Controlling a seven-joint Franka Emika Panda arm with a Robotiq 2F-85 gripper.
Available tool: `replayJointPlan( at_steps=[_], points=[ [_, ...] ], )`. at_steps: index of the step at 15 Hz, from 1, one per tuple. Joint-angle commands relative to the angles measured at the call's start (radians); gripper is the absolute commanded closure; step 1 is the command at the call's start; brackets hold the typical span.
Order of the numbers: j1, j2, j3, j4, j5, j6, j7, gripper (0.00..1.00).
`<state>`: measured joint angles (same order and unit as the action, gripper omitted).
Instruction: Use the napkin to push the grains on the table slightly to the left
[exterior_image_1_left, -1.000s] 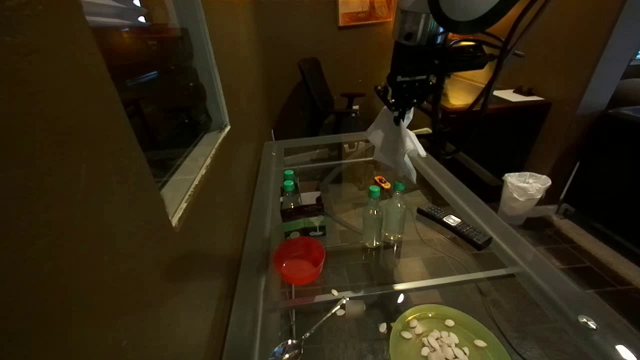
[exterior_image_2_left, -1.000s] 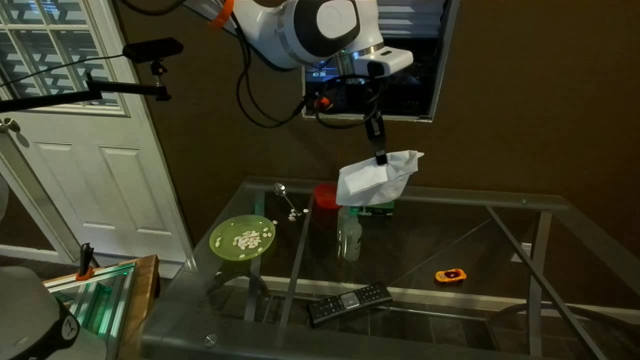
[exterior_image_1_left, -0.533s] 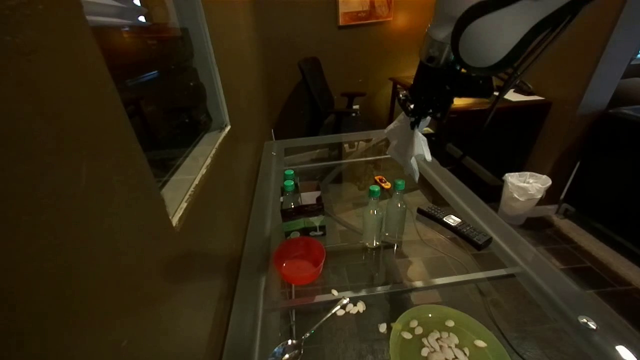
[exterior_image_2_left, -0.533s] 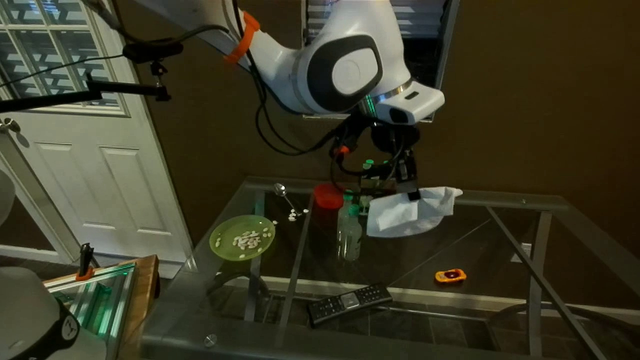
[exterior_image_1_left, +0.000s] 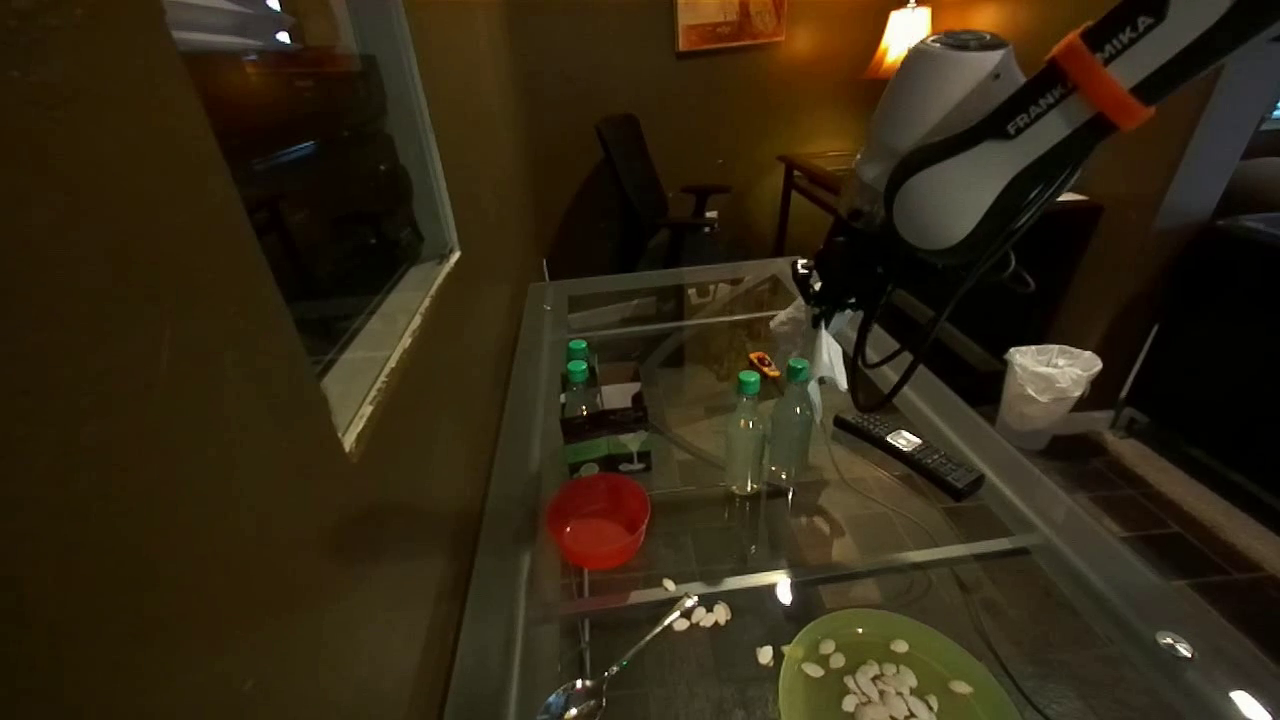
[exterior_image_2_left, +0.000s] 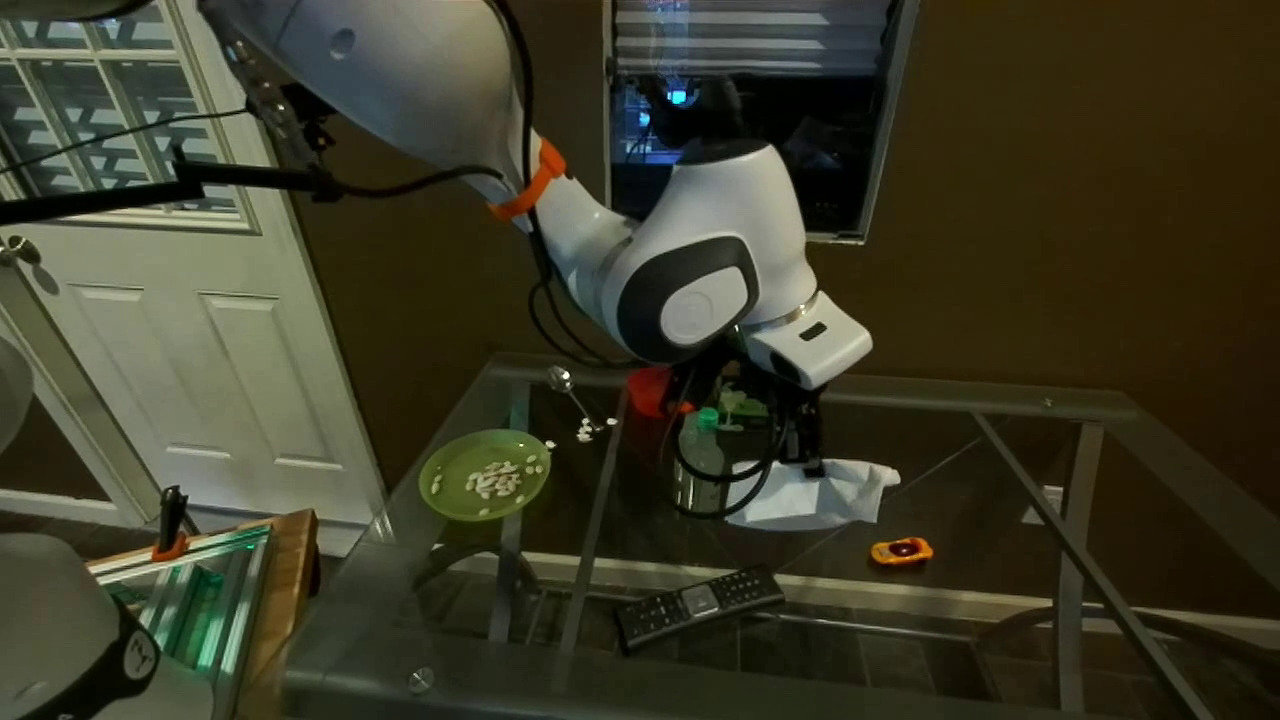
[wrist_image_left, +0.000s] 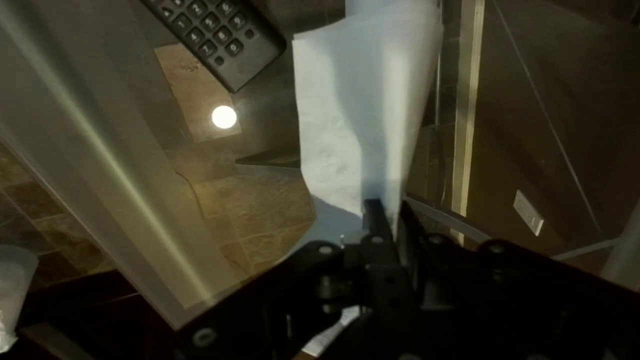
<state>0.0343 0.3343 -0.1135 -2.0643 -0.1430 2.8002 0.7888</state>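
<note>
The white napkin (exterior_image_2_left: 805, 503) hangs spread out from my gripper (exterior_image_2_left: 815, 468), low over the glass table (exterior_image_2_left: 450, 665). Whether its lower edge touches the glass, I cannot tell. In an exterior view the napkin (exterior_image_1_left: 829, 362) is partly behind a bottle, below the gripper (exterior_image_1_left: 818, 312). In the wrist view the gripper (wrist_image_left: 389, 210) is starting to open with the napkin (wrist_image_left: 327, 120) still between its fingertips. The grains (exterior_image_1_left: 708, 615) are several pale kernels by the spoon handle, well away from the gripper. They also show in an exterior view (exterior_image_2_left: 585, 432) and are out of the wrist view.
Green-capped bottles (exterior_image_1_left: 746, 440) stand close to the napkin. A black remote (exterior_image_2_left: 700, 603) and an orange toy car (exterior_image_2_left: 901, 551) lie nearby. A red bowl (exterior_image_1_left: 599, 520), a spoon (exterior_image_1_left: 640, 645), a bottle carton (exterior_image_1_left: 608, 440) and a green plate (exterior_image_2_left: 470, 450) with pale pieces share the table.
My gripper has come down towards the table with the napkin held in it. It first shifted away from the red bowl, then sank almost straight down. The grains and other objects have not moved.
</note>
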Motion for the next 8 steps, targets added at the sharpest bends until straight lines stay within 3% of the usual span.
replayJointPlan(
  at_steps=[1,5,8],
  points=[
    [0.014,0.013,-0.006,0.005,0.07,0.007,-0.056,0.6],
    [0.087,-0.082,-0.049,0.024,-0.014,-0.17,-0.045,0.31],
    [0.111,-0.152,-0.011,0.057,-0.056,-0.407,-0.061,0.11]
  ],
)
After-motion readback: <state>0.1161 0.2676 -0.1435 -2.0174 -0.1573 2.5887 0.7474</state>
